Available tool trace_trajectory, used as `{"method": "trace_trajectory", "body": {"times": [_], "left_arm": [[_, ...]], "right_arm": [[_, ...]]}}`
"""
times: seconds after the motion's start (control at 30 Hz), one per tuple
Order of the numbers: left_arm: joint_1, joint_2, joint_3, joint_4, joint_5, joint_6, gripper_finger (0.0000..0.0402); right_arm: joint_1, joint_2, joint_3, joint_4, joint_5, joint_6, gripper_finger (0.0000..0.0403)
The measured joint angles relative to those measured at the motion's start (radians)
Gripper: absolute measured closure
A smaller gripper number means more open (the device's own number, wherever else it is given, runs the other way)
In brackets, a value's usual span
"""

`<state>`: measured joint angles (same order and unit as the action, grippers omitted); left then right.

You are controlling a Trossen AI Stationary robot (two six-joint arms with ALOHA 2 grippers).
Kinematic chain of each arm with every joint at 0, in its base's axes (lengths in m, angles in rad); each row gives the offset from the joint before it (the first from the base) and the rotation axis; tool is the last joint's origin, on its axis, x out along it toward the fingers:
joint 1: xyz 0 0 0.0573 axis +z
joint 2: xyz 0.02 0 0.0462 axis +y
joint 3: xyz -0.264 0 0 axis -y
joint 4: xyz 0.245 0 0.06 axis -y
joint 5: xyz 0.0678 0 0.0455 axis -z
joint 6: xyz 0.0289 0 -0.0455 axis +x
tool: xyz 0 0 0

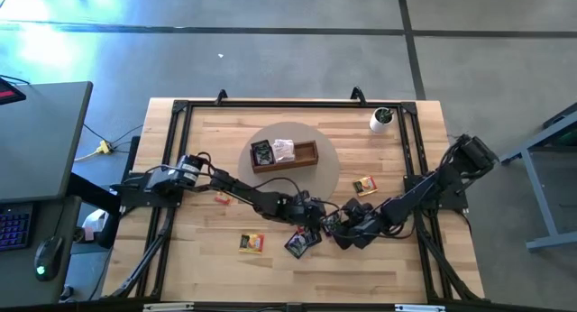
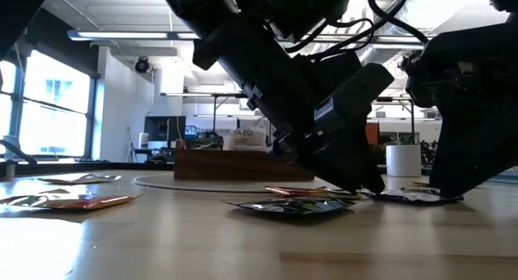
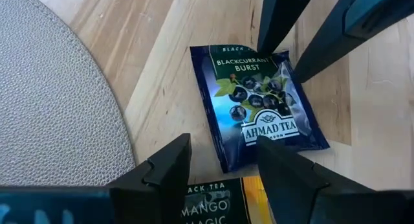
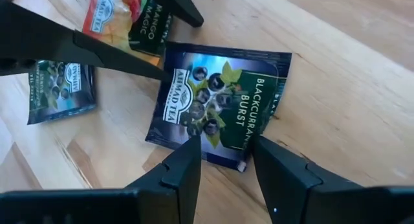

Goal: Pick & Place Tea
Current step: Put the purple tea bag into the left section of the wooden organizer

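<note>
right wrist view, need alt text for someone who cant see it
A dark blue Blackcurrant Burst sachet lies flat on the wooden table, just ahead of the open right gripper. A Mango Magic sachet lies beyond it.

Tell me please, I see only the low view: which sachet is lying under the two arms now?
Observer: A dark blue Blackcurrant Burst sachet, flat on the wooden table.
Operator: Do the left jaws hold it?
Observer: No. Both arms' jaws are open, at opposite edges of it.
Operator: Is something close to it?
Observer: A Mango Magic sachet lies beside it, on the left arm's side.
</note>
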<state>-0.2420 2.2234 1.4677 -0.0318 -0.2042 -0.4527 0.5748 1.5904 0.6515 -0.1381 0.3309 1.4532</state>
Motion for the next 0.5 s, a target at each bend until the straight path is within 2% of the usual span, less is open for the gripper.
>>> {"method": "trace_trajectory", "body": {"times": [0.37, 0.5], "left_arm": [[0.0, 0.002, -0.001, 0.009, 0.023, -0.001, 0.0225], [0.0, 0.002, -0.001, 0.01, 0.024, -0.001, 0.0225]], "right_arm": [[0.01, 0.011, 0.004, -0.028, -0.016, 0.009, 0.0265], [0.009, 0.004, 0.006, -0.061, -0.061, 0.009, 0.0265]]}}
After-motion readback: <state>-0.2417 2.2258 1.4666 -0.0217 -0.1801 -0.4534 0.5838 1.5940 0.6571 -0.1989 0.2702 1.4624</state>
